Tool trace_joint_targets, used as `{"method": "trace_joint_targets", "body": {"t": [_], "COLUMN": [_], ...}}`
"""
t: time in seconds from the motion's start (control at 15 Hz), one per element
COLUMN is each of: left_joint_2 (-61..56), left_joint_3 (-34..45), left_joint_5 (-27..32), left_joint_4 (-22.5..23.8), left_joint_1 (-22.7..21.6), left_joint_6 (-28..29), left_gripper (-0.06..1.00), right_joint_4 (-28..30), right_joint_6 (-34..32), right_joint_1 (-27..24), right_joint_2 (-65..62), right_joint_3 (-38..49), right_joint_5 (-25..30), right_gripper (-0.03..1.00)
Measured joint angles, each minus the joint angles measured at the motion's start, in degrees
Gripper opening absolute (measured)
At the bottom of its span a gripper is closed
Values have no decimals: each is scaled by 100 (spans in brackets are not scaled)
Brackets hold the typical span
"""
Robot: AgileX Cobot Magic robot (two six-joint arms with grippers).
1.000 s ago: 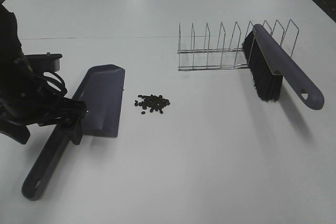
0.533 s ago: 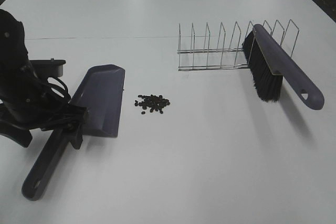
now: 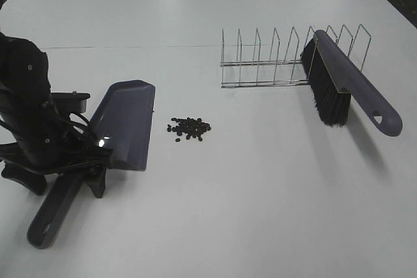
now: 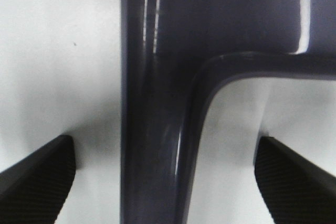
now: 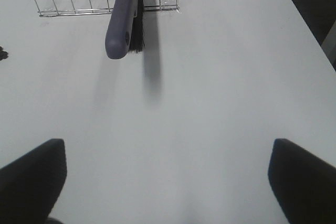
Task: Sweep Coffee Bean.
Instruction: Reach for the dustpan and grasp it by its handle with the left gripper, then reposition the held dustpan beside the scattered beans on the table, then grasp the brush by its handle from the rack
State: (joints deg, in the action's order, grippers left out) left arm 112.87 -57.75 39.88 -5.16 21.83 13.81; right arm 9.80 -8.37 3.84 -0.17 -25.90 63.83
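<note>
The coffee bean (image 3: pixel 189 128) cluster lies on the white table, just right of a purple-grey dustpan (image 3: pixel 125 122). The dustpan's handle (image 3: pixel 55 209) points toward the table's near edge. My left gripper (image 3: pixel 86 168) is low over that handle. In the left wrist view my left gripper (image 4: pixel 168 177) is open and straddles the handle (image 4: pixel 152 129), with a gap showing on each side. A purple brush (image 3: pixel 348 86) with black bristles leans in a wire rack (image 3: pixel 273 63). My right gripper (image 5: pixel 168 182) is open over bare table with nothing between its fingertips, and the brush (image 5: pixel 123 14) lies ahead of it.
The wire rack stands at the back right with several upright dividers. A thin line (image 3: pixel 130 47) crosses the tabletop behind the dustpan. The table's right edge (image 5: pixel 304 24) runs well to the right of the brush.
My left arm has come straight down over the dustpan handle. The dustpan, beans, brush and right gripper have not moved.
</note>
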Motion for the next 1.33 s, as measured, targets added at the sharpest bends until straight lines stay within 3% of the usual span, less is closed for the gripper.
{"method": "trace_joint_targets", "body": {"t": [0.13, 0.27, 0.33, 0.73, 1.33], "left_joint_2": [6, 11, 11, -23, -1014], "left_joint_3": [0, 0, -6, -6, 0], "left_joint_5": [-63, -63, -74, -74, 567], "left_joint_4": [17, 17, 23, 195, 1169], "left_joint_1": [0, 0, 0, 0, 0], "left_joint_6": [0, 0, 0, 17, -86], "left_gripper": [68, 37, 31, 31, 31], "right_joint_4": [0, 0, 0, 0, -132], "right_joint_6": [0, 0, 0, 0, 235], "right_joint_1": [0, 0, 0, 0, 0], "right_joint_2": [0, 0, 0, 0, 0], "right_joint_3": [0, 0, 0, 0, 0], "right_joint_5": [0, 0, 0, 0, -6], "right_gripper": [96, 96, 96, 96, 96]}}
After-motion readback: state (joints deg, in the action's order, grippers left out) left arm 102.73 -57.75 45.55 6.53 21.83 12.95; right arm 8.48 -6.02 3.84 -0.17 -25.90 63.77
